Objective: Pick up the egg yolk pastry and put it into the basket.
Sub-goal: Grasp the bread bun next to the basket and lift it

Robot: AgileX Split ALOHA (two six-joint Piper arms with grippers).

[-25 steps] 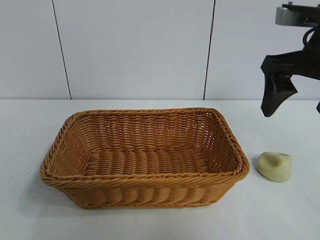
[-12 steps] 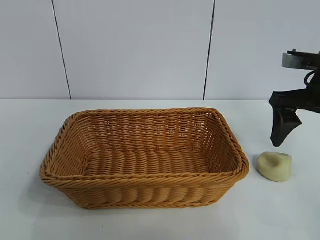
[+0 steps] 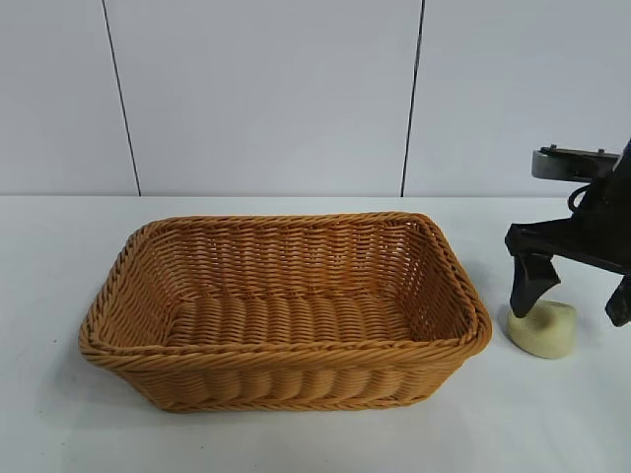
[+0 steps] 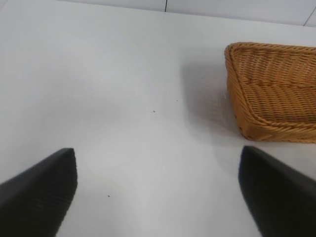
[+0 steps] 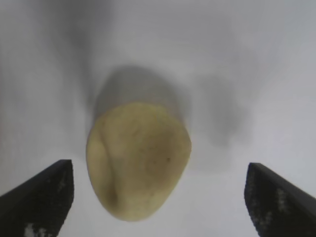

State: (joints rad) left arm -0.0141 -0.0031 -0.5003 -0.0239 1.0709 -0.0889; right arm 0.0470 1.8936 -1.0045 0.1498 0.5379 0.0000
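Right gripper (image 3: 574, 299) points down over the egg yolk pastry (image 3: 542, 329), jaws spread wide, nothing grasped; in the exterior view one fingertip stands at the pastry's basket-side top, the other past its far side. The wrist view shows the pastry (image 5: 138, 160) between the fingers, clear of both. It lies on the white table (image 3: 552, 424), just beside the short end of the basket (image 3: 286, 360), not touching it. Bare tabletop lies around its other sides. Its long axis runs along the gap between the fingers, dent uppermost. Left gripper (image 4: 158, 190) hangs released over bare table, near a basket corner (image 4: 269, 94)
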